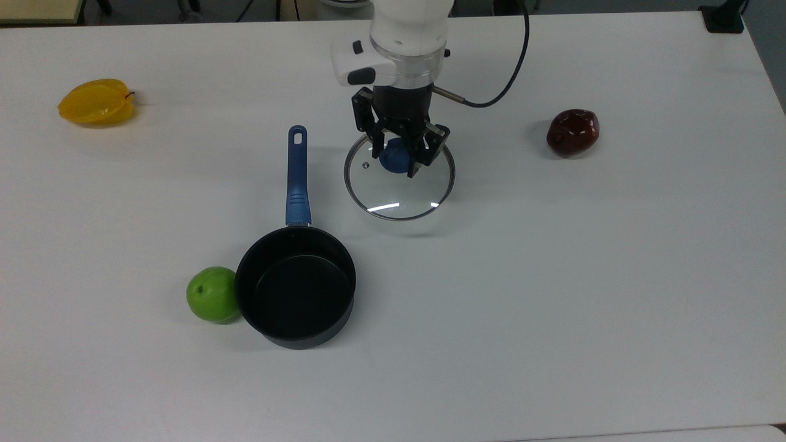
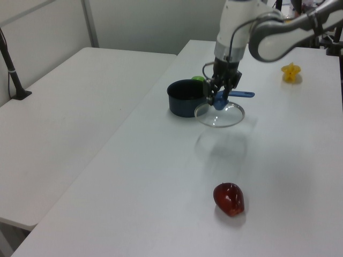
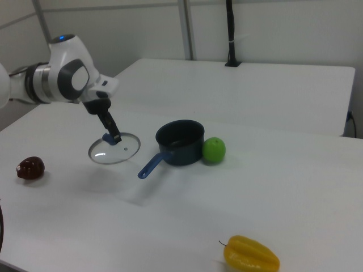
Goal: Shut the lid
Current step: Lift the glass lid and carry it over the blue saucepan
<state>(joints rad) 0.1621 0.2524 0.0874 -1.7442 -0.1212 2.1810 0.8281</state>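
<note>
The round glass lid (image 1: 400, 186) (image 2: 221, 114) (image 3: 115, 149) with a metal rim hangs level in the air above the table, casting a shadow below. My gripper (image 1: 398, 155) (image 2: 220, 98) (image 3: 112, 137) is shut on its blue centre knob (image 1: 393, 156). The dark saucepan (image 1: 296, 294) (image 2: 185, 97) (image 3: 180, 141) with a blue handle (image 1: 297, 178) stands open and empty on the table, down and to the left of the lid in the top view.
A green apple (image 1: 212, 294) touches the pan's left side in the top view. A yellow starfruit (image 1: 96, 102) lies far left, a dark red apple (image 1: 573, 132) to the right. The white table (image 1: 552, 276) is bare elsewhere.
</note>
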